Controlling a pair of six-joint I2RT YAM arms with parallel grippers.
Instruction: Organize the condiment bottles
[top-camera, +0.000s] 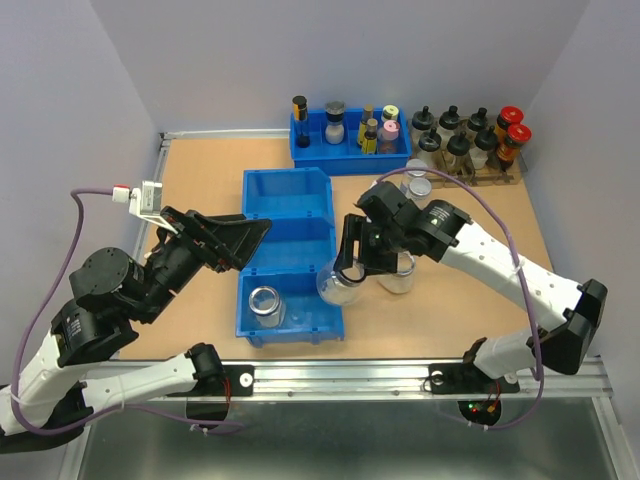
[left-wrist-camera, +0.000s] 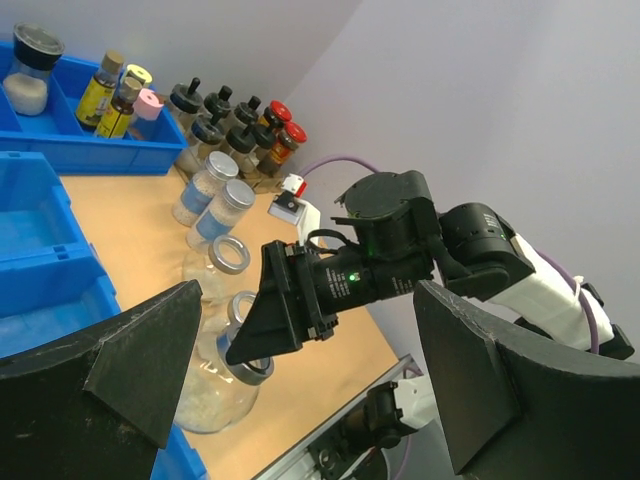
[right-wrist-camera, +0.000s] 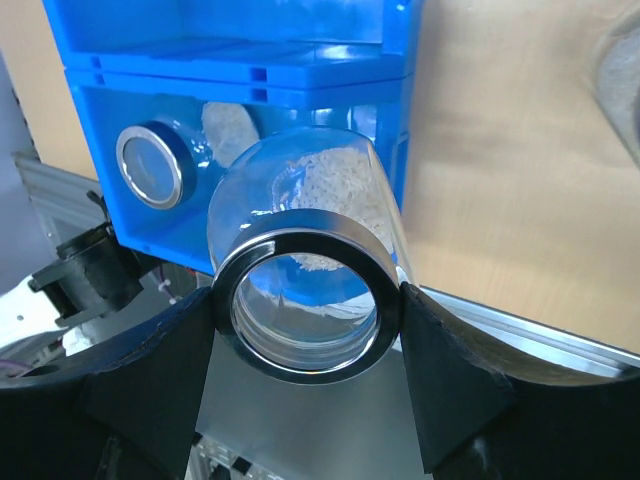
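**Right pincer clamps a jar at the near blue bin's right wall**

The right gripper (top-camera: 350, 272) is clenched on a short clear glass jar (right-wrist-camera: 300, 200), one black finger on each side of its silvery metal rim. The jar has no lid. Its wide mouth faces the wrist camera, and a heap of white grainy stuff lies against the glass inside. From above, it sits at the right wall of the near blue bin (top-camera: 290, 330), partly overlapping that wall.

A second open jar (top-camera: 265, 305) of the same make stands inside that bin, towards its left side. A third (top-camera: 397, 278) rests on the table just right of the bin, beside the held one. Two pale-lidded jars (left-wrist-camera: 205, 185), filled with white grains, stand farther back and to the right of the bin.

The left gripper (top-camera: 255, 232) is released, its fingers spread wide with nothing between them, hanging behind the bin's left end.
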